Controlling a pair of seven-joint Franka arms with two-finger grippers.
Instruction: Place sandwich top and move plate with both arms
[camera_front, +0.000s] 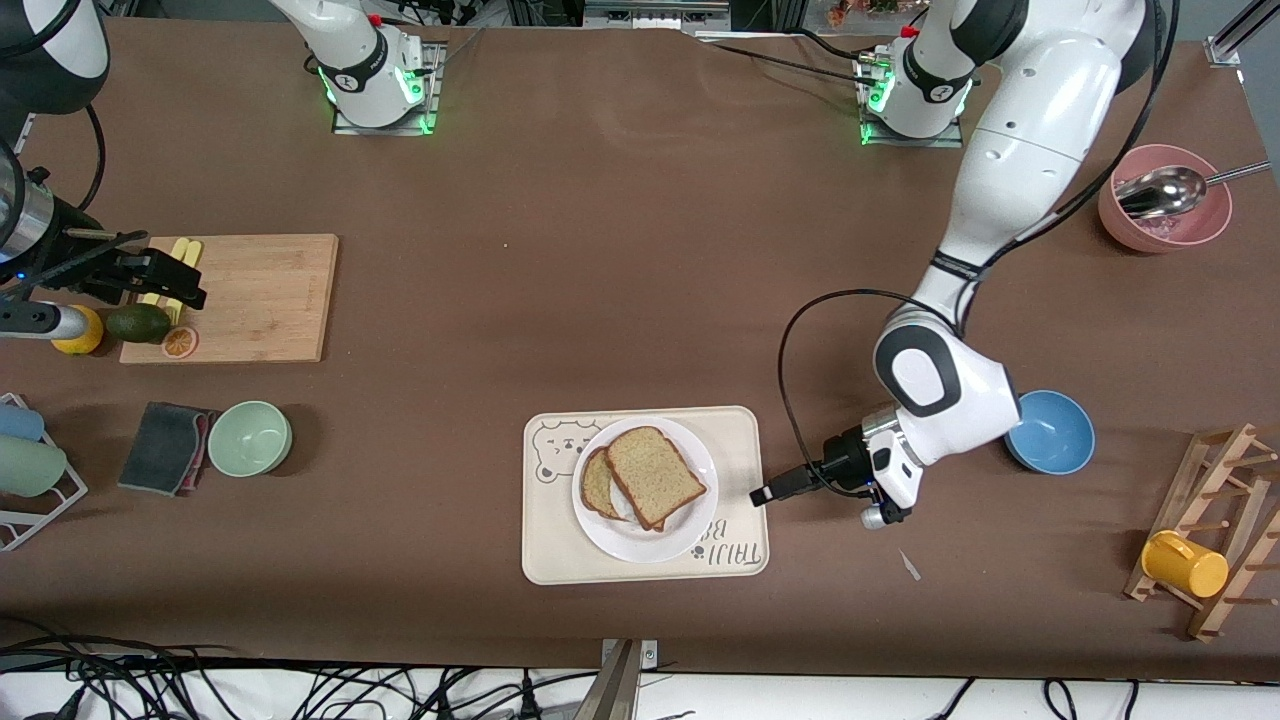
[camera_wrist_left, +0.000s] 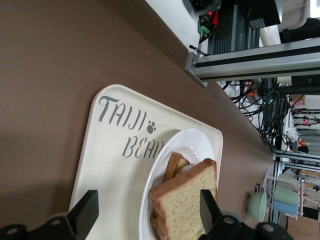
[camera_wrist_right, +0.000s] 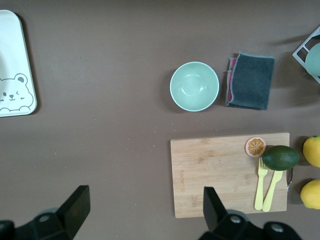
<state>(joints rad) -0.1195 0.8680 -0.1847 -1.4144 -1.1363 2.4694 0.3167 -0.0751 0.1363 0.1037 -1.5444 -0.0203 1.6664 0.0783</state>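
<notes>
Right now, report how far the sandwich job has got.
Done: the sandwich top lies on the lower slice on the plate, which sits on the bear-print tray. In hand: the left tool, open and empty, is low beside the tray. Left: the right tool waits open over the cutting board; neither arm holds the plate yet.

Two white robot arms: the left arm bends low, its wrist slanting down, left gripper (camera_front: 762, 494) pointing toward nine o'clock with fingers (camera_wrist_left: 86, 212) spread open; the right gripper (camera_front: 185, 290) waits raised, fingers (camera_wrist_right: 77, 205) apart.
</notes>
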